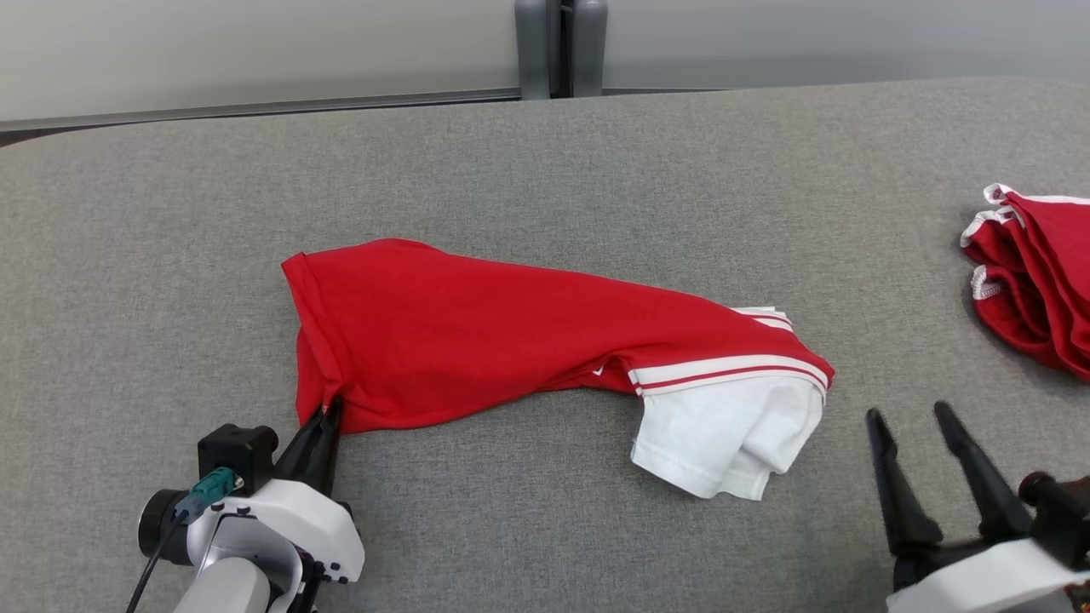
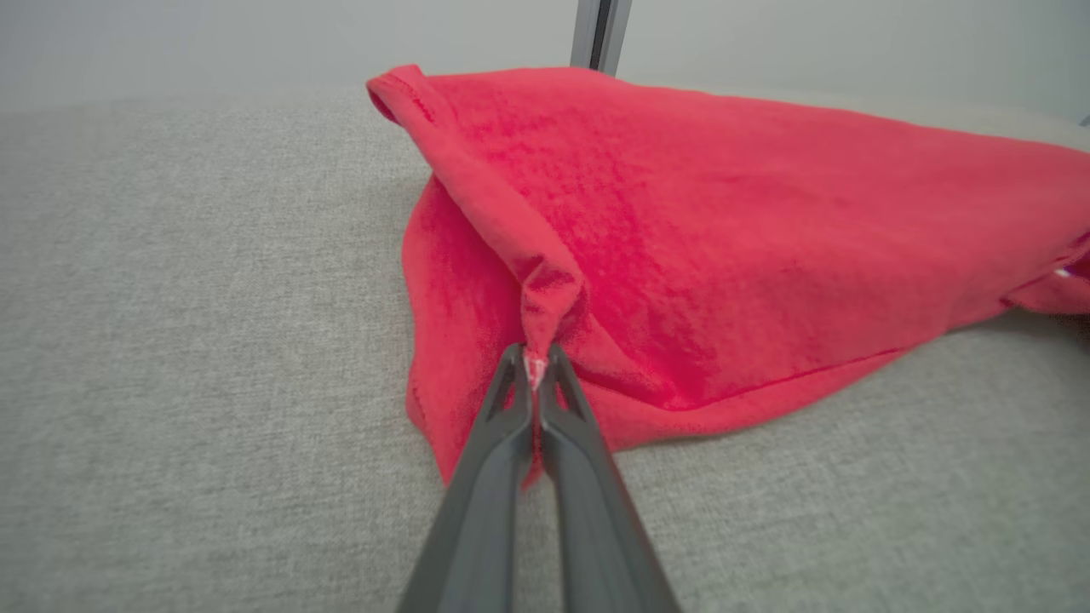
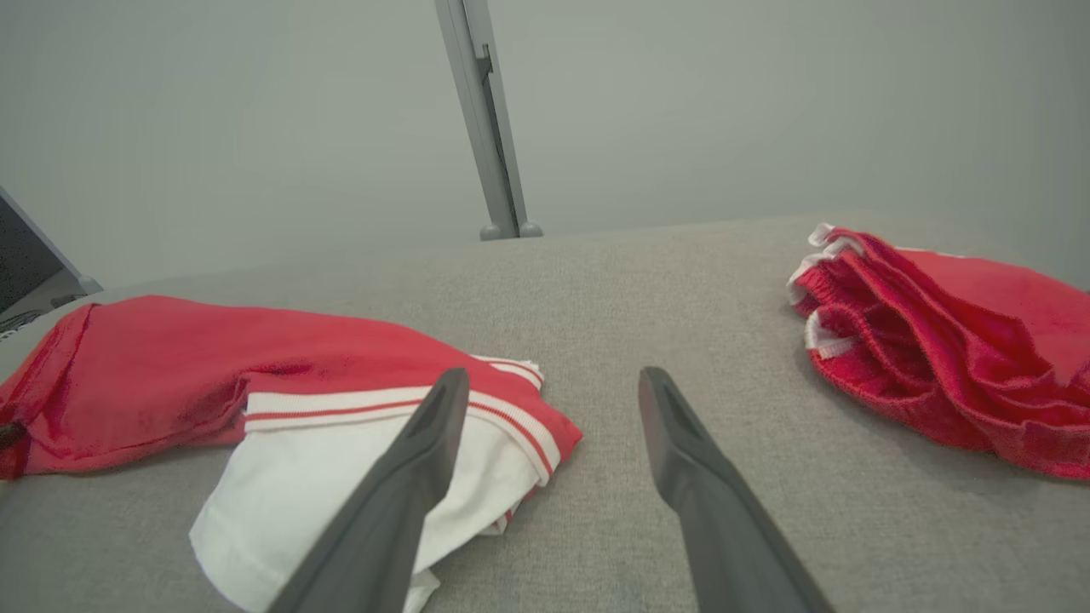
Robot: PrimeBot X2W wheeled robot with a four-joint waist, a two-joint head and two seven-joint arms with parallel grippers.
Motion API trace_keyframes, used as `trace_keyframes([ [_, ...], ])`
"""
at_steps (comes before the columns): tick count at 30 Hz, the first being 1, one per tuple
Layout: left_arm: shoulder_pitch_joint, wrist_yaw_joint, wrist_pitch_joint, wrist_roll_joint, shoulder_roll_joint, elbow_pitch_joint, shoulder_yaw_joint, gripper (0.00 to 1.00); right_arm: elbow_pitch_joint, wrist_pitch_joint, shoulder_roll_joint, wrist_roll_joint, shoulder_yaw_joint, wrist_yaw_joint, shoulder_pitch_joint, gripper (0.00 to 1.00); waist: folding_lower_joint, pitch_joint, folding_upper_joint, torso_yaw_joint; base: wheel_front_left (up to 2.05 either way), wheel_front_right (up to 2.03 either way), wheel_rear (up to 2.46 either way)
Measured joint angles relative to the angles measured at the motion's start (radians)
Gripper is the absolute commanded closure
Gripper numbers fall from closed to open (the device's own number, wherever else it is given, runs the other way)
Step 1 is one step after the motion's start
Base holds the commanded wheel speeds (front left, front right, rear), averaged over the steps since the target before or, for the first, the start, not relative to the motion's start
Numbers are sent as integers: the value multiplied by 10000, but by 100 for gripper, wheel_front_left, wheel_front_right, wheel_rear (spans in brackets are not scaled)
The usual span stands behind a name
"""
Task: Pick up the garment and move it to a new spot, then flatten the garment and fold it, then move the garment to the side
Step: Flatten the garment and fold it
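Grey bench (image 1: pixel 596 170) carries a red garment (image 1: pixel 477 332); left pincer (image 1: pixel 328 413) clamps its corner, right pincer (image 1: pixel 909 411) gapes apart near its white end.

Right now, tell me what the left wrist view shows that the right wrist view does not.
Left wrist view: the left end effector shut on the red hem of the garment. Right wrist view: the open right end effector, the white sleeve, a second red garment. Both: the garment's red body, the grey surface, a metal post.
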Motion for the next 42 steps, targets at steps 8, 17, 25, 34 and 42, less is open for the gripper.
trace_keyframes([
  [8, -364, -44, -186, -27, -38, 159, 8, 100, 1229, 178, -393, 662, 1893, 0, 522, 0, 0, 353, 0, 47, 0, 0, 0],
  [17, -786, -90, -493, -63, -184, 265, -59, 100, 2510, -44, -616, 1014, 2732, -2, -671, 100, 0, 702, 0, 394, 0, 0, 0],
  [25, -867, -73, -915, -69, -165, -366, 113, 100, 2109, -765, -897, 1129, 2518, -2, -962, 100, 0, 812, 0, 466, 0, 0, 0],
  [34, -1013, 180, -848, -146, 236, -2857, 631, 100, 107, -1080, -1758, 681, 1072, -2, -1818, 100, 0, 407, 0, 301, 0, 0, 0],
  [42, -1921, 383, -38, -127, 723, -4849, 855, 100, -890, -859, -2276, 251, -150, 0, -3369, 100, 0, -252, 0, 271, 0, 0, 0],
])
